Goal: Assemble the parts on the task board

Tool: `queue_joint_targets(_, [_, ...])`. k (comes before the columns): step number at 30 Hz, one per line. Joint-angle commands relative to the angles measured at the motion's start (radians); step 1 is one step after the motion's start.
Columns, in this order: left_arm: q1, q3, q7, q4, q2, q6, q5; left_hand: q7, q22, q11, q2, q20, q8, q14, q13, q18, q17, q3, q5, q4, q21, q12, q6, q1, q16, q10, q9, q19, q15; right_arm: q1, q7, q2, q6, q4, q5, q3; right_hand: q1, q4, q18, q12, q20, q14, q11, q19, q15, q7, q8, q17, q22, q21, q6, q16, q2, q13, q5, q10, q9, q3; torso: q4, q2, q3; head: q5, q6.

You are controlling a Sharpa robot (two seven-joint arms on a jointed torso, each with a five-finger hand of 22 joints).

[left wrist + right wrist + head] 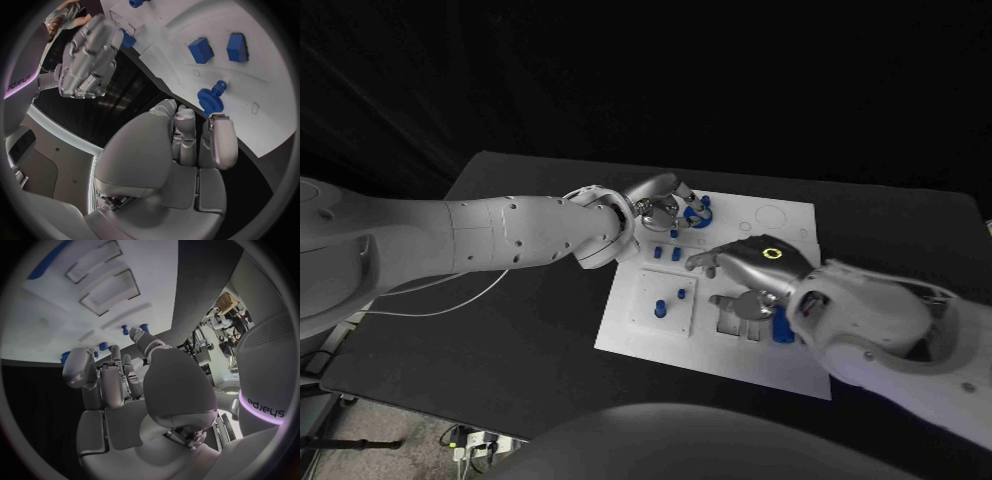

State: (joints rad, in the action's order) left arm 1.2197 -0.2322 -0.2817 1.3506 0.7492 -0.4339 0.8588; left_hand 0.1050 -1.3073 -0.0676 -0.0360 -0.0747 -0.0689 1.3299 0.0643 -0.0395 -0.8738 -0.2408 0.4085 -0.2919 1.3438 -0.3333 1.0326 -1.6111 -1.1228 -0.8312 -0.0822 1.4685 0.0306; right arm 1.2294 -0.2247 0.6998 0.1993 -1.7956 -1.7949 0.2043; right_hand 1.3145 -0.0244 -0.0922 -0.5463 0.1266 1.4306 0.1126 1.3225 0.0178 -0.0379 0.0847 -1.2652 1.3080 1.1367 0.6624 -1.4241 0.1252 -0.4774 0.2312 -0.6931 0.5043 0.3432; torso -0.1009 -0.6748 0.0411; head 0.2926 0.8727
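Observation:
The white task board lies mid-table with several small blue parts on it. My left hand hovers over the board's far left corner, fingertips right beside a blue gear; I cannot tell if they pinch it. Two blue blocks lie further along the board. My right hand hangs over the board's middle with fingers stretched out and nothing in them. Blue pegs stand just past its fingertips, the same pegs showing in the head view.
A raised white plate on the board's left half carries two blue pegs. A blue piece sits by grey recesses under the right forearm. Black table surrounds the board. Cables trail off the table's left edge.

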Motion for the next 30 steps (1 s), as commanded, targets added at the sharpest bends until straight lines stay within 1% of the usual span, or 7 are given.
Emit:
queue_joint_targets(1, [-0.003,0.001,-0.034,0.016,0.011,-0.008,-0.008,0.006,-0.197,-0.006,-0.001,-0.007,-0.003,-0.001,-0.001,-0.010,-0.001,-0.010,-0.004,-0.001,-0.005,0.002,-0.001,0.012,0.000,-0.004,0.001,0.005,-0.006,0.029,0.131,0.093,0.139,-0.043,0.129,0.000,-0.016,0.018,0.000,-0.013,0.001,0.010,-0.003,0.015,0.004,-0.009,0.006,-0.010,0.140,0.016,0.018,-0.008,-0.014,0.000,-0.046,-0.009,-0.010,-0.017,-0.0110,0.004,-0.0053,-0.022,0.000])
queue_joint_targets(5, [-0.009,0.001,-0.053,0.040,0.027,-0.024,-0.010,0.005,-0.197,-0.006,-0.001,-0.008,-0.004,0.000,0.000,-0.010,-0.004,-0.015,-0.004,-0.001,-0.004,0.000,0.000,0.015,-0.002,-0.009,0.001,0.006,-0.006,0.050,0.214,0.211,0.192,-0.066,0.202,0.006,-0.034,0.061,0.006,-0.096,0.003,0.018,-0.026,0.035,0.002,-0.058,0.005,-0.025,0.151,0.050,0.027,-0.018,-0.032,-0.026,-0.092,-0.124,-0.033,-0.047,-0.0228,0.010,-0.0109,-0.051,0.000])
queue_joint_targets(11, [-0.018,0.001,-0.064,0.039,0.021,-0.041,-0.011,0.005,-0.198,-0.006,-0.004,-0.008,-0.005,0.000,0.001,-0.010,-0.005,-0.018,-0.004,0.000,-0.002,-0.002,0.002,0.016,-0.004,-0.014,0.000,0.007,-0.006,0.036,0.229,0.334,0.205,-0.067,0.286,0.018,-0.023,0.092,-0.010,-0.218,-0.026,-0.033,-0.074,-0.017,-0.034,-0.082,0.039,0.059,0.129,-0.032,0.098,0.032,-0.045,-0.078,-0.073,-0.286,-0.042,-0.057,-0.0293,0.020,-0.0131,-0.078,0.000])
queue_joint_targets(17, [-0.034,0.001,-0.066,0.031,0.021,-0.041,-0.011,0.005,-0.198,-0.006,-0.004,-0.008,-0.005,0.000,0.001,-0.010,-0.005,-0.019,-0.004,0.000,-0.002,-0.002,0.002,0.016,-0.003,-0.014,0.000,0.006,-0.006,0.029,0.127,0.362,0.135,-0.050,0.373,0.021,-0.185,0.232,0.020,-0.548,-0.050,0.132,-0.103,0.070,-0.058,-0.046,0.135,-0.286,0.170,0.109,0.321,-0.139,-0.069,-0.419,-0.046,-0.588,-0.017,-0.131,-0.0411,0.033,-0.0147,-0.094,0.000])
queue_joint_targets(23, [-0.041,0.001,-0.073,0.034,0.024,-0.046,-0.011,0.005,-0.198,-0.006,-0.004,-0.008,-0.006,0.000,0.001,-0.010,-0.004,-0.020,-0.003,0.000,-0.002,-0.003,0.003,0.017,-0.003,-0.015,0.000,0.006,-0.006,0.038,-0.064,0.334,-0.018,-0.030,0.427,0.022,-0.370,0.313,0.028,-0.715,-0.082,0.140,-0.141,0.097,-0.090,-0.003,0.182,-0.306,0.180,0.161,0.451,-0.147,-0.097,-0.647,-0.042,-0.707,0.010,-0.215,-0.0366,0.032,-0.0119,-0.120,0.000])
queue_joint_targets(27, [-0.042,0.001,-0.074,0.045,0.030,-0.052,-0.012,0.005,-0.198,-0.006,-0.004,-0.008,-0.006,0.000,0.001,-0.010,-0.004,-0.020,-0.003,0.000,-0.002,-0.003,0.003,0.017,-0.003,-0.015,0.000,0.006,-0.006,0.057,-0.160,0.303,-0.094,-0.015,0.447,0.022,-0.383,0.309,0.021,-0.699,-0.086,0.140,-0.141,0.075,-0.093,-0.002,0.168,-0.306,0.169,0.128,0.457,-0.147,-0.094,-0.638,-0.030,-0.694,0.007,-0.228,-0.0362,0.032,-0.0129,-0.134,0.000])
queue_joint_targets(30, [-0.042,0.001,-0.069,0.066,0.038,-0.050,-0.008,0.005,-0.198,-0.006,-0.005,-0.008,-0.006,0.000,0.001,-0.010,-0.003,-0.022,-0.002,0.000,-0.003,-0.003,0.003,0.017,-0.003,-0.017,0.000,0.006,-0.007,0.080,-0.214,0.279,-0.152,-0.007,0.478,0.022,-0.352,0.289,0.005,-0.711,-0.073,0.130,-0.120,0.016,-0.075,-0.023,0.122,-0.287,0.144,0.040,0.433,-0.139,-0.089,-0.674,-0.002,-0.651,-0.014,-0.228,-0.0337,0.032,-0.0138,-0.147,0.000])
